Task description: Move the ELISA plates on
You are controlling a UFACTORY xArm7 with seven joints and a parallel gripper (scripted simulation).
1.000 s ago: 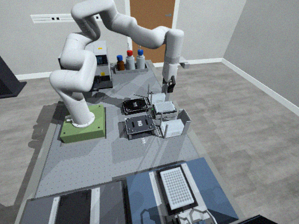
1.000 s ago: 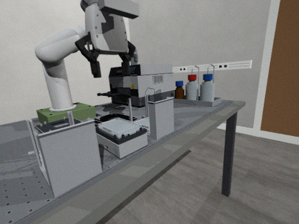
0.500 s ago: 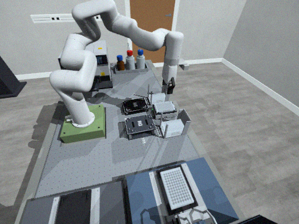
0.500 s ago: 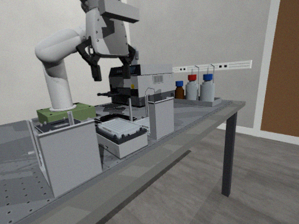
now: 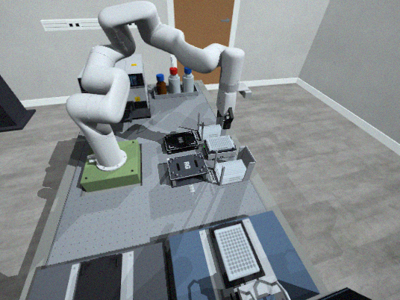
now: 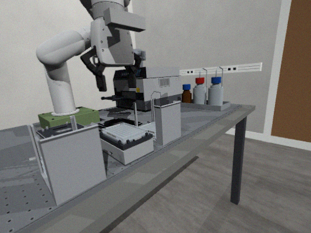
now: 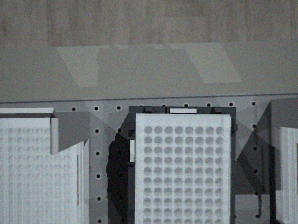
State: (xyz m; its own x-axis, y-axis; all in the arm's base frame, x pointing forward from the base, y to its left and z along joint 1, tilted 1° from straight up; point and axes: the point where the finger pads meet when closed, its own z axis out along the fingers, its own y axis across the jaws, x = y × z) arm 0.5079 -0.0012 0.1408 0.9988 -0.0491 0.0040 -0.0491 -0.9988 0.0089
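Observation:
My gripper point(image 5: 226, 123) is open and empty. It hangs well above the right edge of the deck, and in the exterior view point(image 6: 116, 85) its fingers are spread wide. Below it a white well plate point(image 5: 220, 143) lies flat on a small white instrument housing point(image 6: 127, 146). The wrist view shows this plate point(image 7: 182, 167) from above, centred under me. A walled stack rack stands on each side of it, the far one point(image 5: 210, 130) and the near one point(image 5: 234, 169), both with white plates inside. Another white plate point(image 5: 236, 251) lies on the blue instrument at the front. I cannot read the plate labels.
Two black nests stand left of the racks, one with white markings and one marked RG point(image 5: 186, 166). A grey instrument point(image 5: 132, 87) and a tray of bottles point(image 5: 173, 83) stand at the back. A dark instrument bay point(image 5: 98, 276) is at the front left. My green base point(image 5: 112, 169) is on the left.

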